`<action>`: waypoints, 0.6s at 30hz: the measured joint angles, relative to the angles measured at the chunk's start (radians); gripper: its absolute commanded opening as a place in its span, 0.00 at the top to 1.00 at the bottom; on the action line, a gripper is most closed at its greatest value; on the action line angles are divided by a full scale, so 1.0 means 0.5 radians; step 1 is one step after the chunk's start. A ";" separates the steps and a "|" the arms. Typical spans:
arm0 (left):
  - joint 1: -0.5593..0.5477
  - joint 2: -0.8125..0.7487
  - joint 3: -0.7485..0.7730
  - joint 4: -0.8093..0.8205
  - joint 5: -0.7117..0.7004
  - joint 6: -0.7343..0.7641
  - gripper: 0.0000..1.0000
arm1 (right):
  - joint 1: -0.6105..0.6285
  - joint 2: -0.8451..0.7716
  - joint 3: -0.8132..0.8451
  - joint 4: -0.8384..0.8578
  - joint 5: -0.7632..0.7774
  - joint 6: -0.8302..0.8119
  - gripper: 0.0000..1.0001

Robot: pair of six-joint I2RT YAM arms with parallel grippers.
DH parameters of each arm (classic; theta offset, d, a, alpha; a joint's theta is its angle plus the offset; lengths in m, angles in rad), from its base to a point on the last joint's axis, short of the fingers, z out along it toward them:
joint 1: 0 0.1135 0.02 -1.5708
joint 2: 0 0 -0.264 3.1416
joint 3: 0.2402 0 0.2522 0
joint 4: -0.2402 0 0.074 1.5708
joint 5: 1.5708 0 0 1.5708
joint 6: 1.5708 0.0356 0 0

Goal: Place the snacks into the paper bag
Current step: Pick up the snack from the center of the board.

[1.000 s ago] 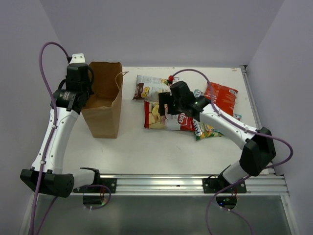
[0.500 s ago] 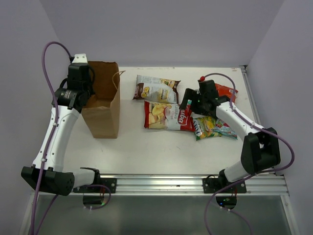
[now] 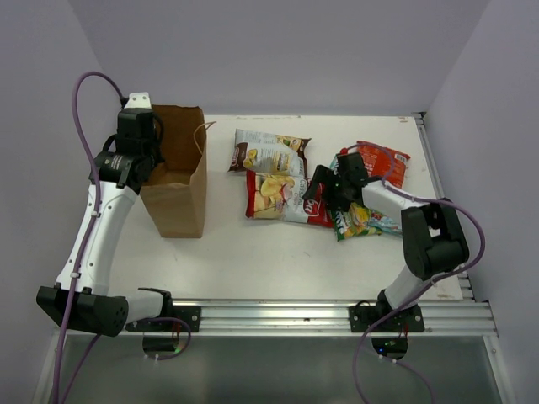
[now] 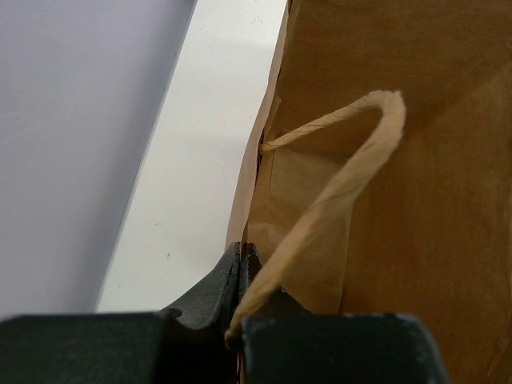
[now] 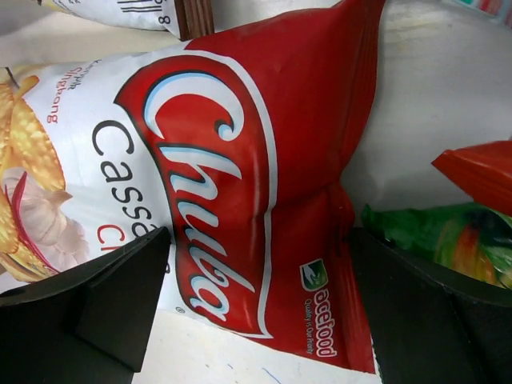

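White table [image 3: 227, 244], lilac walls. I see paper bag [image 3: 179, 189] upright at far left, mouth open. Left gripper [image 4: 240, 268] pinched shut on its left-side rim beside twisted handle [image 4: 344, 176], same as half second back. Right gripper [image 5: 258, 240] swung away from red-orange bag [image 3: 386, 165] to right end of cassava chips packet [image 5: 216, 160], fingers spread wide either side, nothing pinched. Packet flat on table, nudged slightly left. White-brown chips [image 3: 269, 153] behind it, green candy bag [image 3: 364, 224] at its right, both unmoved.

Overhead from behind, wrist views close on paper bag [image 4: 416, 160], cassava chips [image 5: 232, 184]
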 measured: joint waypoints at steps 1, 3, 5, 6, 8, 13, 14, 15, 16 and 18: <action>0.000 0.000 0.000 0.000 0.001 -0.001 1.00 | -0.002 0.028 -0.001 0.033 -0.019 0.005 0.01; 0.000 0.000 0.000 0.000 0.001 0.000 1.00 | -0.004 0.081 -0.001 0.103 -0.050 0.018 0.01; 0.000 0.000 0.000 -0.001 0.001 0.000 1.00 | -0.005 0.133 -0.003 0.192 -0.109 0.025 0.02; 0.000 0.000 0.000 0.000 0.001 0.000 1.00 | -0.008 0.151 -0.008 0.238 -0.143 0.027 0.02; 0.000 0.000 0.000 0.000 0.001 0.000 1.00 | -0.013 0.180 -0.025 0.317 -0.209 0.030 0.08; 0.000 0.000 -0.012 -0.001 0.008 0.000 1.00 | -0.020 0.209 -0.058 0.446 -0.340 0.017 0.27; 0.000 0.000 -0.012 -0.001 0.012 -0.001 1.00 | -0.020 0.209 -0.063 0.458 -0.355 0.008 0.31; 0.000 0.000 -0.012 -0.001 0.017 0.000 1.00 | -0.021 0.208 -0.064 0.478 -0.389 0.005 0.39; 0.000 0.000 -0.012 -0.001 0.021 -0.001 1.00 | -0.022 0.205 -0.064 0.484 -0.403 0.000 0.44; 0.000 0.000 -0.012 -0.001 0.031 0.000 1.00 | -0.021 0.172 -0.072 0.500 -0.449 -0.008 0.51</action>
